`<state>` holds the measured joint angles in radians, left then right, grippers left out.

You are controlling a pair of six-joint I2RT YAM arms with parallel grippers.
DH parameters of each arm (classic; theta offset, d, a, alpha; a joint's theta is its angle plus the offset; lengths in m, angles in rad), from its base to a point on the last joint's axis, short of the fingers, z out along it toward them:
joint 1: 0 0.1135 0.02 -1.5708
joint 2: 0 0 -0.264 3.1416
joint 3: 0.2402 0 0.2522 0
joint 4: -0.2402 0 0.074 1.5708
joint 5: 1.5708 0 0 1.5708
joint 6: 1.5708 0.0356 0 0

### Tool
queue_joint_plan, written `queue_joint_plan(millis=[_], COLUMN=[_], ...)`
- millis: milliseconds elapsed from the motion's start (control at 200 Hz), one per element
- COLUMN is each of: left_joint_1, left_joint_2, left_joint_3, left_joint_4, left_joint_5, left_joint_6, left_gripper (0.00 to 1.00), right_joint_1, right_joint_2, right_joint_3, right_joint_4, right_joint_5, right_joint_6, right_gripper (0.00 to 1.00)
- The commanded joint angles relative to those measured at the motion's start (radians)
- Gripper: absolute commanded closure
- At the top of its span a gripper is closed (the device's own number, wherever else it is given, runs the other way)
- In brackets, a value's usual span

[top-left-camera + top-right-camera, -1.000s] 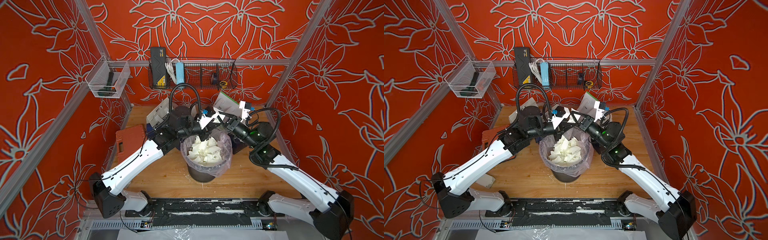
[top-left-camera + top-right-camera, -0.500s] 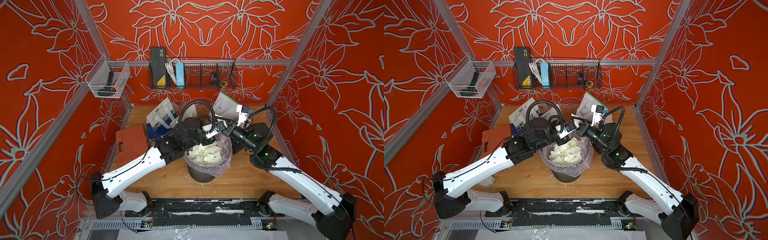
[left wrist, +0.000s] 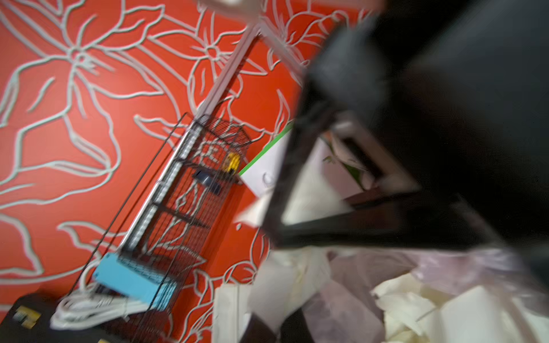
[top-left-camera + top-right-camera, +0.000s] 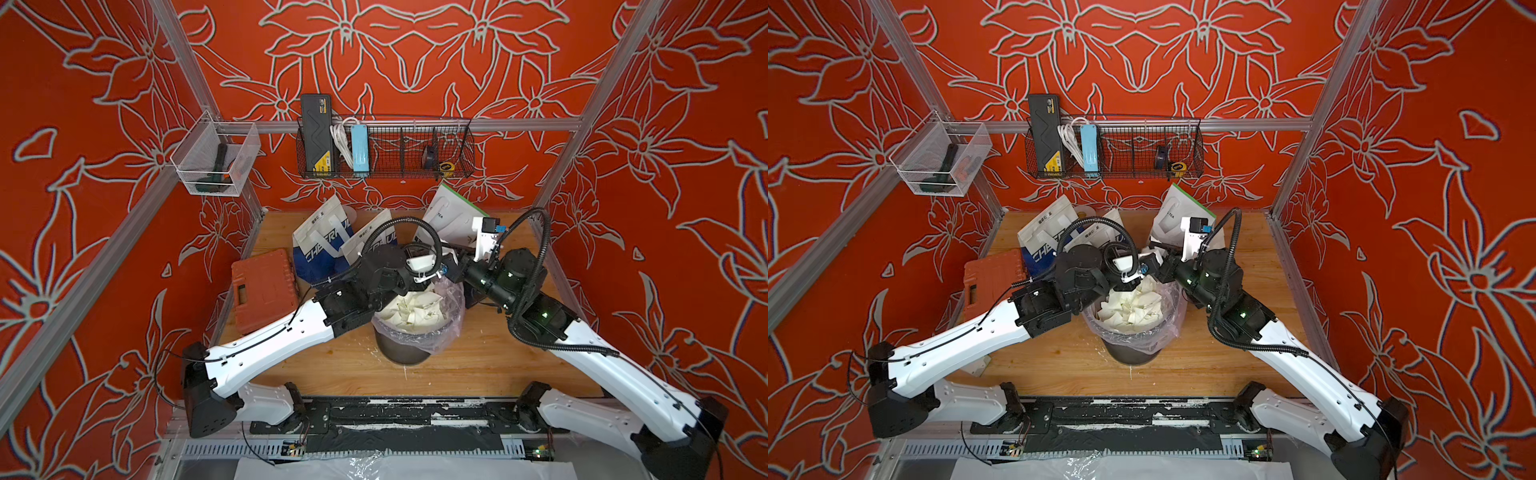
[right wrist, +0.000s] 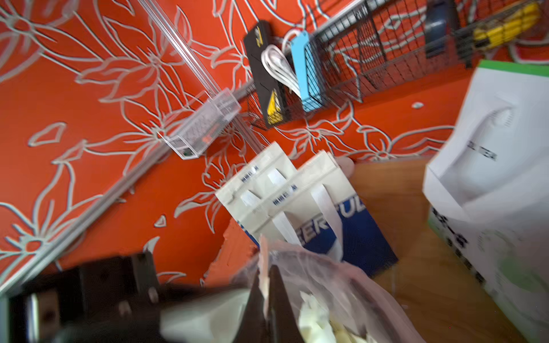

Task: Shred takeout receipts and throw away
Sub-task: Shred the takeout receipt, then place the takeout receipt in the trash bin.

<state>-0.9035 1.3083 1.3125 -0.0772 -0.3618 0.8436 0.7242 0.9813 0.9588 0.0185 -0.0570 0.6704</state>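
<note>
Wooden table (image 4: 1204,365) | left gripper (image 4: 1128,286), right gripper (image 5: 265,285) closed, hold unclear | receipt scraps (image 4: 1133,309) in bin (image 4: 1133,355) just beneath both

Torn white receipt scraps (image 4: 1133,309); crumpled, overlapping in a heap; just beneath the left claw (image 4: 1128,286); below the right claw (image 5: 265,297).
</note>
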Motion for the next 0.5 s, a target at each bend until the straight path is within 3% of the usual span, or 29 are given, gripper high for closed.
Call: queue_joint_plan(millis=[0, 80, 150, 220, 305, 455, 495], left_joint_1=[0.069, 0.093, 0.120, 0.123, 0.129, 0.128, 0.129], left_joint_2=[-0.046, -0.051, -0.054, -0.033, -0.008, -0.056, -0.068], left_joint_3=[0.103, 0.120, 0.156, 0.211, 0.278, 0.200, 0.179], left_joint_4=[0.137, 0.115, 0.020, -0.088, -0.285, -0.424, -0.455], left_joint_5=[-0.175, -0.163, -0.046, 0.001, 0.138, 0.459, 0.547], left_joint_6=[-0.029, -0.077, -0.133, -0.181, -0.280, -0.391, -0.410], left_gripper=[1.00, 1.00, 1.00, 1.00, 1.00, 1.00, 1.00], right_joint_1=[-0.009, -0.009, -0.018, -0.022, -0.022, -0.022, -0.022], right_joint_2=[-0.011, -0.026, -0.042, -0.038, -0.027, 0.001, 0.009], right_joint_3=[-0.010, 0.004, -0.001, 0.025, 0.038, 0.042, 0.055], right_joint_4=[-0.173, -0.189, -0.151, -0.132, -0.069, -0.020, -0.046], right_joint_5=[0.067, 0.065, 0.040, -0.006, -0.081, -0.214, -0.246], right_joint_6=[-0.055, -0.063, -0.049, -0.043, -0.048, -0.126, -0.164], right_gripper=[1.00, 1.00, 1.00, 1.00, 1.00, 1.00, 0.91])
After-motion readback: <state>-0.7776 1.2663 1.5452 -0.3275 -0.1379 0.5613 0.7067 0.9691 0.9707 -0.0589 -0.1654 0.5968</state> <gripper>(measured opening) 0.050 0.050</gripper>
